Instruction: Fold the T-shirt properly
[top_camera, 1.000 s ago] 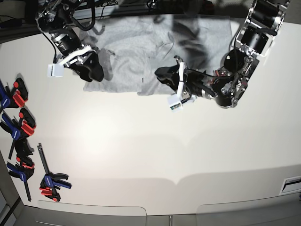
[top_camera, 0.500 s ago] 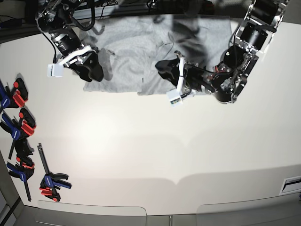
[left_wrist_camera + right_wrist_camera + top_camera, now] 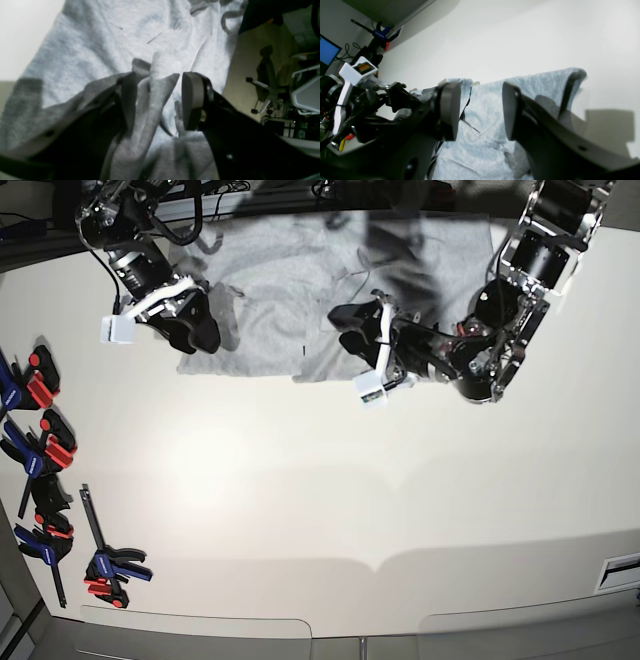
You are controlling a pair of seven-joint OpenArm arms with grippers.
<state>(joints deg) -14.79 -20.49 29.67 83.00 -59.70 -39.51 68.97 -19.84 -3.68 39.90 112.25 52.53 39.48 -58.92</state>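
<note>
The light heather-grey T-shirt [image 3: 290, 290] lies rumpled at the far middle of the white table [image 3: 300, 500], plain side showing. My left gripper [image 3: 343, 328] is over its near edge, on the right in the base view. In the left wrist view it [image 3: 156, 100] is open, with a raised fold of the shirt [image 3: 100, 45] standing between the jaws against the left finger [image 3: 127, 100]. My right gripper [image 3: 198, 335] is at the shirt's near-left corner. In the right wrist view it [image 3: 480, 110] is open and empty well above the shirt [image 3: 490, 140].
Several blue and red clamps [image 3: 40, 450] lie along the table's left edge. The table's far edge runs just behind the shirt. An office chair [image 3: 265, 82] stands on the floor beyond it. The other arm's white camera mount [image 3: 352, 72] shows at the left of the right wrist view.
My left gripper has moved a little toward the far edge over the shirt's near hem. The right arm has not moved.
</note>
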